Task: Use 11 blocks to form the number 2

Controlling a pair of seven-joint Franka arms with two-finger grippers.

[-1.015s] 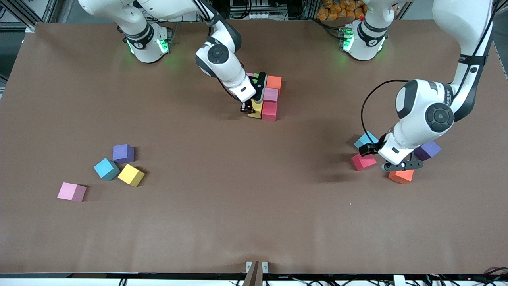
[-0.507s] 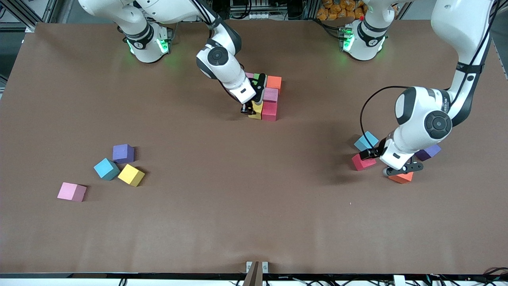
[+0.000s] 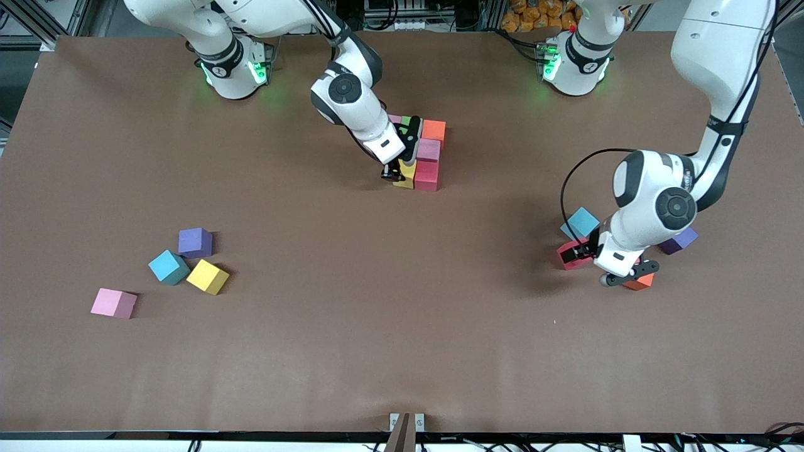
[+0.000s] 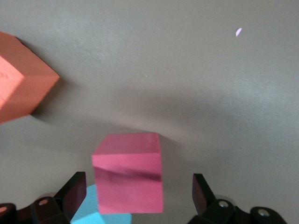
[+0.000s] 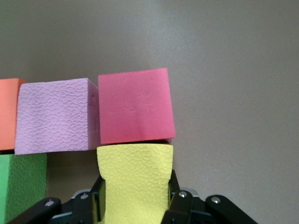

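The started number 2 [image 3: 427, 150] has pink, green and orange blocks in its farthest row, with a pink block [image 3: 428, 149] and a red block [image 3: 426, 176] nearer the front camera. My right gripper [image 3: 399, 169] [image 5: 134, 196] is shut on a yellow block [image 3: 406, 177] [image 5: 134, 172]. This block presses against that red block [image 5: 135, 106] on the side toward the right arm's end. My left gripper [image 3: 579, 251] [image 4: 138, 182] is open and low over a loose red block [image 3: 565, 257] [image 4: 127, 158], which shows between its fingers without being touched.
Around the left gripper lie a blue block [image 3: 581, 221], an orange block [image 3: 639, 282] and a purple block [image 3: 679, 240]. Toward the right arm's end lie purple [image 3: 195, 242], blue [image 3: 168, 267], yellow [image 3: 208, 276] and pink [image 3: 113, 303] blocks.
The left arm has come down and shifted toward the loose red block, its gripper still open. The right gripper and the yellow block have barely moved.
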